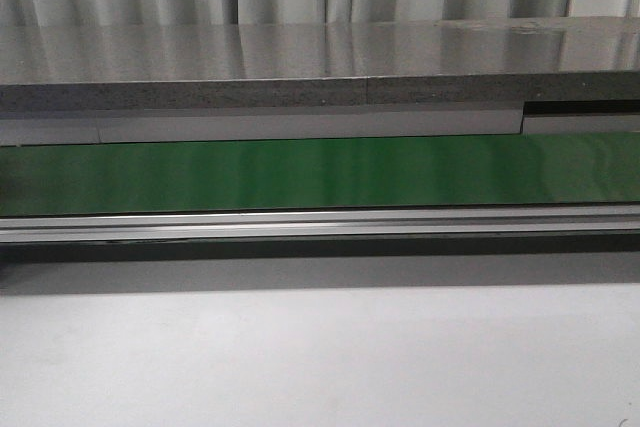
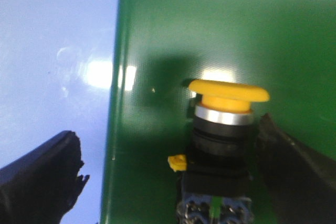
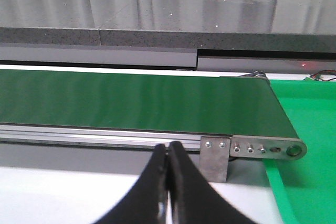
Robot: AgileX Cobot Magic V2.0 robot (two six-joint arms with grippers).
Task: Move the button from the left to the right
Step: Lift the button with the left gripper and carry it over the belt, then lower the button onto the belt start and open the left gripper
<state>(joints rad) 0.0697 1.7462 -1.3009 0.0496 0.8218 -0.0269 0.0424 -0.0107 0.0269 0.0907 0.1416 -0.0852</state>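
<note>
Button (image 2: pixel 223 145) on its side near green belt (image 2: pixel 157 35) edge, between spread left pincer (image 2: pixel 168 182) fingers.

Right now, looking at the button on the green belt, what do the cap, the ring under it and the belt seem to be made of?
The button has a yellow cap that looks like matte moulded plastic, evenly coloured and without glare. The ring beneath seems polished metal or chrome plating, judging by its bright silver banding. The green belt looks like smooth, slightly glossy rubber or PVC, since it shows a soft light reflection.
</note>
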